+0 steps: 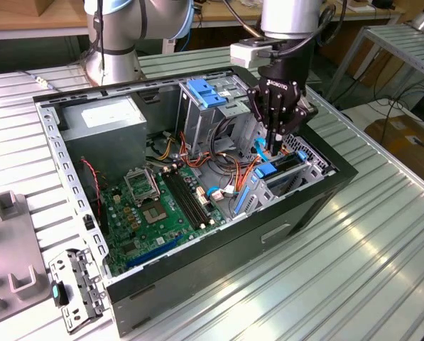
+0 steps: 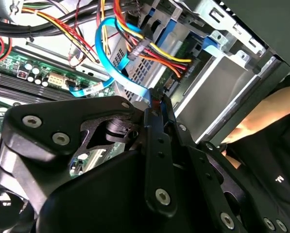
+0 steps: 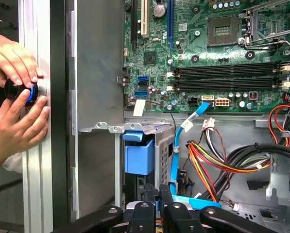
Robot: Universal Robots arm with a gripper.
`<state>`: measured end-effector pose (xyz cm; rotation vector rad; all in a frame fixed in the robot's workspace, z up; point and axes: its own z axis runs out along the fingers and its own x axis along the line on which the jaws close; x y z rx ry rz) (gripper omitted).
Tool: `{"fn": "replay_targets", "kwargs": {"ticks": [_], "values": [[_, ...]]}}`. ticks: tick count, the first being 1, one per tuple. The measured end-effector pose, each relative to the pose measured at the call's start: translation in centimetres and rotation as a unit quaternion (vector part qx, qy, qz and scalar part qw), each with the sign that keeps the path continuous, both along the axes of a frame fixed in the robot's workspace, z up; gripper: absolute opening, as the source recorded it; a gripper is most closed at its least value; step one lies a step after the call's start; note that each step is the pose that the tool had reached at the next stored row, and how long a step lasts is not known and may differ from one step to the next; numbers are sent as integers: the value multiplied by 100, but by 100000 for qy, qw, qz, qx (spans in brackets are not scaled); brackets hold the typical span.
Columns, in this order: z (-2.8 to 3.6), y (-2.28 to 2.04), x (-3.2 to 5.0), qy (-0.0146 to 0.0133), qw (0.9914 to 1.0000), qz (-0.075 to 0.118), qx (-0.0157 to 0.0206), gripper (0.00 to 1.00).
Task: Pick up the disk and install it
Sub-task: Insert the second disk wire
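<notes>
Black end effector [image 1: 275, 145] reaches down into an open computer case [image 1: 219, 245] on the ribbed metal bench [image 1: 382, 241], at the case's corner toward the exterior view's right. Its fingers [image 2: 157, 121] are drawn narrow, nearly together, just above the drive bay. Whether they grip anything cannot be told. The disk [image 1: 277, 169] sits edge-up in that bay, blue rails showing, directly beneath the fingertips. A green motherboard [image 1: 162, 209] lies in the case floor. In the first wrist view, two hands [image 3: 16, 104] hold a dark knob [image 3: 19, 91] beside the case.

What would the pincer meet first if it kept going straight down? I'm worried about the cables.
Probably the disk in the drive cage, directly under the pincer; the blue cable sits just beside that line. Depth is unclear.
</notes>
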<state>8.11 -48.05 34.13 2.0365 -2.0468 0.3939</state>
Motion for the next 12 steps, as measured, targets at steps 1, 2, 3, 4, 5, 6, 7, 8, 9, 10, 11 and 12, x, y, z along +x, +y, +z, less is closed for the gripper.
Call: {"fn": "replay_targets", "kwargs": {"ticks": [1,2,3,4,5,6,7,8,9,10,11,12], "values": [[-1,-12,0,-4,100000,-3,122,16],[-2,-26,0,-5,100000,-3,263,16],[-2,-38,0,-4,99999,-1,508,16],[-2,-41,0,-6,99998,-3,616,16],[-2,-41,0,-3,99998,1,616,16],[-2,-41,0,-5,99998,-1,615,16],[-2,-41,0,-5,99998,1,618,16],[-2,-41,0,-5,99998,0,619,16],[-2,-41,0,-4,99998,1,621,16],[-2,-41,0,-4,99998,0,622,16],[-2,-41,0,-4,99998,0,625,16],[-2,-41,0,-4,99998,0,624,16]]}}
